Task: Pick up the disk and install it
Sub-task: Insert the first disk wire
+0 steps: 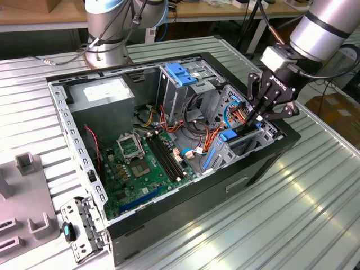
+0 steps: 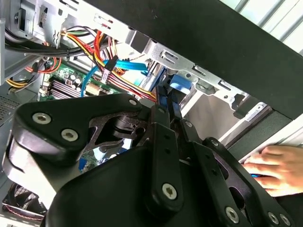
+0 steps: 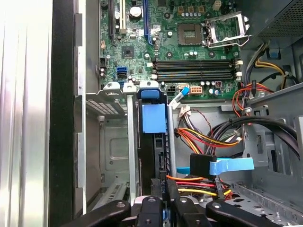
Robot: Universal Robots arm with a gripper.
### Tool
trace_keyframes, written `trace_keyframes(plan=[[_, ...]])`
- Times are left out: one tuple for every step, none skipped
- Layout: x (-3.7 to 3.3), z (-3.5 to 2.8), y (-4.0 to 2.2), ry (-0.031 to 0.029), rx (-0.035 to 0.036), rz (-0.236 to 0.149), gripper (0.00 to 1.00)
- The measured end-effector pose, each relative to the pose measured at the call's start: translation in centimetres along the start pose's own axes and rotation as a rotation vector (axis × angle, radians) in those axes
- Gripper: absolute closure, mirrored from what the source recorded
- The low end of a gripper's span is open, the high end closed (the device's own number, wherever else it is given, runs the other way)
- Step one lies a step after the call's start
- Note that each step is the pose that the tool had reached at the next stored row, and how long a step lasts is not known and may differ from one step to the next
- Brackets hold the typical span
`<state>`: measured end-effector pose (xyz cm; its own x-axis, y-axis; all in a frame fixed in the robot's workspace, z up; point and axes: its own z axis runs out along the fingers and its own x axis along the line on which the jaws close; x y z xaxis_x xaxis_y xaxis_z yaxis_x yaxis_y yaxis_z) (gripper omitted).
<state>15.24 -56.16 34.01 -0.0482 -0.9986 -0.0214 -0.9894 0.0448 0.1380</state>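
The disk [image 3: 152,142] stands on edge in the narrow drive bay at the front corner of the open computer case [image 1: 270,163], its blue carrier tabs [image 3: 154,117] pointing toward the motherboard. My gripper [image 3: 163,201] is shut at the disk's outer end, fingers close together. In the exterior view the gripper [image 1: 260,117] hangs over the case's corner on that view's right, with the disk [image 1: 232,135] slanting down into the bay below it. In the second wrist view the fingertips [image 2: 163,97] are close together beside a blue rail of the disk [image 2: 179,85].
A blue-handled bracket [image 1: 181,72] tops the grey drive cage. Orange, red and blue cables [image 3: 208,137] crowd the bay's side. The motherboard [image 1: 143,163] lies on the case floor. A person's hand [image 2: 274,168] rests outside the case wall. Grey fixtures [image 1: 25,197] sit at the exterior view's left.
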Motion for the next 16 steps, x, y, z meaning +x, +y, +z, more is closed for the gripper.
trace_keyframes(plan=[[0.00, 0.00, 0.00, 0.0000, 0.0000, 0.000, 0.84], [0.00, 0.00, 0.00, 0.0000, 0.0000, 0.000, 0.84], [0.00, -0.08, 0.01, -0.0009, -0.0001, 0.000, 0.84], [-0.01, -0.35, 0.05, -0.0006, 0.0000, 0.000, 0.82], [-0.02, -0.71, 0.10, -0.0003, 0.0001, 0.000, 0.82], [-0.03, -1.20, 0.17, 0.0001, 0.0001, 0.000, 0.76], [-0.04, -1.51, 0.21, -0.0003, 0.0001, 0.000, 0.76], [-0.04, -1.61, 0.22, -0.0002, 0.0001, 0.000, 0.76], [-0.04, -1.61, 0.22, -0.0003, 0.0001, 0.000, 0.76], [-0.04, -1.61, 0.22, -0.0005, 0.0001, 0.000, 0.77], [-0.04, -1.63, 0.23, -0.0001, 0.0001, 0.000, 0.84], [-0.05, -1.64, 0.23, -0.0001, 0.0001, 0.000, 0.84], [-0.04, -1.66, 0.23, -0.0001, 0.0001, 0.000, 0.89], [-0.04, -1.66, 0.23, -0.0001, 0.0001, 0.000, 0.89], [-0.04, -1.67, 0.23, -0.0001, 0.0001, 0.000, 0.89], [-0.04, -1.68, 0.23, -0.0001, 0.0001, 0.000, 0.89]])
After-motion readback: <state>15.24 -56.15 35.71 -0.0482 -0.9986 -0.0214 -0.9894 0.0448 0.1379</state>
